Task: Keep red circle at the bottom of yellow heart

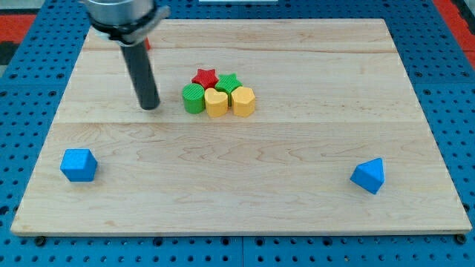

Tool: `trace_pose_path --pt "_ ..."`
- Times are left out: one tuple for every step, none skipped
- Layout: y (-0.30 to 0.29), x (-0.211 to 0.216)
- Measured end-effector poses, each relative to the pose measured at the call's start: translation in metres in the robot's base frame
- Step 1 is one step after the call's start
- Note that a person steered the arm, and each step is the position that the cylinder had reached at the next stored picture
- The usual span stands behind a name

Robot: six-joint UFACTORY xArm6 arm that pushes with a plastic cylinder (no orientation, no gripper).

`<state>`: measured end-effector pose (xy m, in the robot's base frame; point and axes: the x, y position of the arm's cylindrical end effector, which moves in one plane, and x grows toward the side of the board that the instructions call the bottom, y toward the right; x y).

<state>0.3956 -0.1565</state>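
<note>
The yellow heart [216, 102] lies near the board's middle top, in a tight cluster with a green circle [194, 97] on its left, a yellow hexagon [243, 100] on its right, a red star [205, 77] and a green star [228, 82] above. Only a small red edge [147, 44], likely the red circle, shows behind the rod at the view's top left; the rest is hidden. My tip [150, 106] rests on the board left of the green circle, a short gap apart from the cluster.
A blue block [79, 165] sits at the bottom left and a blue triangular block [369, 176] at the bottom right. The wooden board [245, 185] lies on a blue pegboard surface.
</note>
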Motion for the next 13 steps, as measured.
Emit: trace_pose_path --pt "-0.003 -0.068" --pt "-0.028 -0.110" --pt "-0.089 -0.130" --pt "-0.121 -0.169" --pt "-0.054 -0.176" --pt "-0.037 -0.134" --pt "-0.039 -0.106" --pt "-0.019 -0.140" --pt "-0.008 -0.163" --pt "0.048 -0.139" --pt "0.031 -0.104" --pt "0.021 -0.076" --pt "-0.004 -0.057"
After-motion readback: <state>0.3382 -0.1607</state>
